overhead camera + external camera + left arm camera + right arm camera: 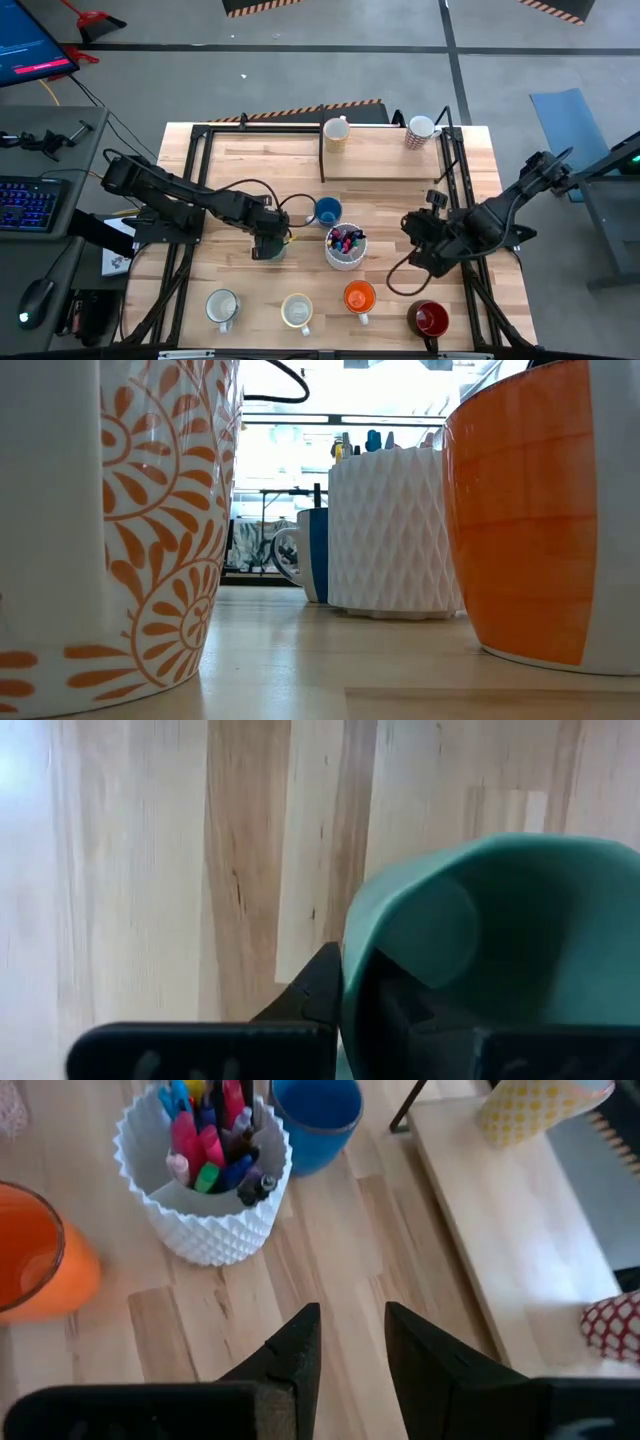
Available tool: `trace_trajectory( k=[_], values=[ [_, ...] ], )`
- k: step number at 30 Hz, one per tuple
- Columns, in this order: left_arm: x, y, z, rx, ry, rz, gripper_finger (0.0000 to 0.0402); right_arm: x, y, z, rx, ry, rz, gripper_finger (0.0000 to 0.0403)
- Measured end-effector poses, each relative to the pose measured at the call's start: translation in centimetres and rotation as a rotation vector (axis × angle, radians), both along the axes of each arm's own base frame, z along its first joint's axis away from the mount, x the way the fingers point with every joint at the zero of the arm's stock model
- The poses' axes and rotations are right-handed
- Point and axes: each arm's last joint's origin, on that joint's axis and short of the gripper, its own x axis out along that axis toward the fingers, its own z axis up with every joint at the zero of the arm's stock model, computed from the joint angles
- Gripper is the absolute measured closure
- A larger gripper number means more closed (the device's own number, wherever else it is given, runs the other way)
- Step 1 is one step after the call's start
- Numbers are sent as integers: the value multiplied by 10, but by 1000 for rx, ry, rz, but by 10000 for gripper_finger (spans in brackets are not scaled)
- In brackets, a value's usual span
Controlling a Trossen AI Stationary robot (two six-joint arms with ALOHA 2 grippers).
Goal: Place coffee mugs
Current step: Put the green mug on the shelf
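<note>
Left gripper (268, 247) clamped on rim of teal green mug (500, 940); table (250, 170) centre.
Blue mug (327, 211) set at its two o'clock; pen cup (345, 246) at three; right gripper (345, 1345), fingers apart, held beyond; orange mug (359, 297) near.

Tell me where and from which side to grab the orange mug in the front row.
Take the orange glazed mug by its rim, coming from above: it stands upright, mouth open. Judging by the high view, its handle points toward the table's front edge; pinch the wall on a handle-free side.
</note>
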Motion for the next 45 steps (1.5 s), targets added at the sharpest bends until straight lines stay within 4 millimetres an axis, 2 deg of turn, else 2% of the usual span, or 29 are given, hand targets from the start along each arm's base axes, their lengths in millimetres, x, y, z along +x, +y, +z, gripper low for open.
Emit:
trace_trajectory(
  k=[4,7,12,14,20,24,28,32,37,41,45],
  values=[
    [2,4,5,32,-6,-18,393,-5,9,-1,-48,-46,-2,311],
    [7,11,18,92,-23,-41,395,-12,12,-17,-103,-67,-18,311],
    [22,30,55,174,-129,-48,395,-25,10,-62,-122,-41,-113,311],
    [27,39,70,183,-147,-41,395,-25,11,-73,-110,-51,-122,311],
    [30,69,127,239,-217,-9,396,-25,11,-89,-112,-57,-104,311],
    [34,89,167,262,-340,-4,396,-26,9,-100,-139,-69,-106,311],
    [48,111,186,249,-384,-24,396,-26,9,-114,-121,-88,-109,311],
    [72,133,197,263,-402,-46,396,-26,10,-120,-106,-101,-107,311],
    [114,159,193,235,-380,-99,396,-26,10,-121,-103,-104,-106,311],
    [141,176,183,227,-356,-132,396,-26,10,-121,-103,-103,-104,311],
    [161,193,161,204,-334,-145,396,-25,11,-121,-108,-102,-84,311]
  ],
)
